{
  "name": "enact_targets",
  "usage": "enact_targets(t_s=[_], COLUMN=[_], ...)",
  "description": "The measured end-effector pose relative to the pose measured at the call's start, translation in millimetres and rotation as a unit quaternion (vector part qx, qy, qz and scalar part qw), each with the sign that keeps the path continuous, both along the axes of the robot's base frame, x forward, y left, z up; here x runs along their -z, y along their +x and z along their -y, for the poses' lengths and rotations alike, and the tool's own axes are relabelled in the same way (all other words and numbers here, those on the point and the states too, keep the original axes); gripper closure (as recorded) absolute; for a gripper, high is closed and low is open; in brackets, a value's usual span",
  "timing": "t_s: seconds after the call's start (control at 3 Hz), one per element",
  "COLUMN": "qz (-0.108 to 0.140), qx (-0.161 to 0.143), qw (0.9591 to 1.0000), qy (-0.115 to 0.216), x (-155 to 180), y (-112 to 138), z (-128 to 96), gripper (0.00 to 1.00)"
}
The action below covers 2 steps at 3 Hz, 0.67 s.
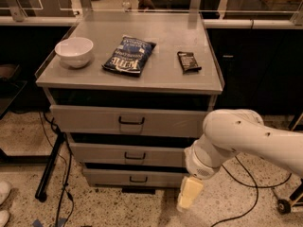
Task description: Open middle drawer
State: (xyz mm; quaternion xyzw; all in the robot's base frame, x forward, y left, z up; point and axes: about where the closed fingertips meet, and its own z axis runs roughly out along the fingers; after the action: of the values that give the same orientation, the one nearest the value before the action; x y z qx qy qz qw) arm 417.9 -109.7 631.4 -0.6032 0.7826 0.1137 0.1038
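Note:
A grey metal cabinet has three drawers, all shut. The middle drawer (94, 153) is a wide grey front with a small black wire pull (135, 156), between the taller top drawer (85, 120) and the smaller bottom drawer (109, 178). My white arm (236, 141) reaches in from the right. My gripper (188, 194) hangs with its cream-coloured fingers pointing down, low at the cabinet's front right corner, below and to the right of the middle drawer's pull. It touches no drawer.
On the cabinet top (165, 41) lie a white bowl (74, 51), a dark chip bag (129, 55) and a small dark snack bar (189, 61). A black stand leg (49, 162) and cables (64, 193) are on the speckled floor at the left. More cable (246, 193) lies at the right.

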Motion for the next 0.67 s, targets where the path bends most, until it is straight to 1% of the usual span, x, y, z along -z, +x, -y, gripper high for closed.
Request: enact_targets(t_s=[0.33,0.67], qz=[-0.001,-0.012], qx=[0.0,-0.002], qw=[1.0,0.9999], qy=[0.0,0.011], x=[0.8,19.9], y=[0.4,0.3], z=[-0.4,-7.8], gripper=[0.0,0.0])
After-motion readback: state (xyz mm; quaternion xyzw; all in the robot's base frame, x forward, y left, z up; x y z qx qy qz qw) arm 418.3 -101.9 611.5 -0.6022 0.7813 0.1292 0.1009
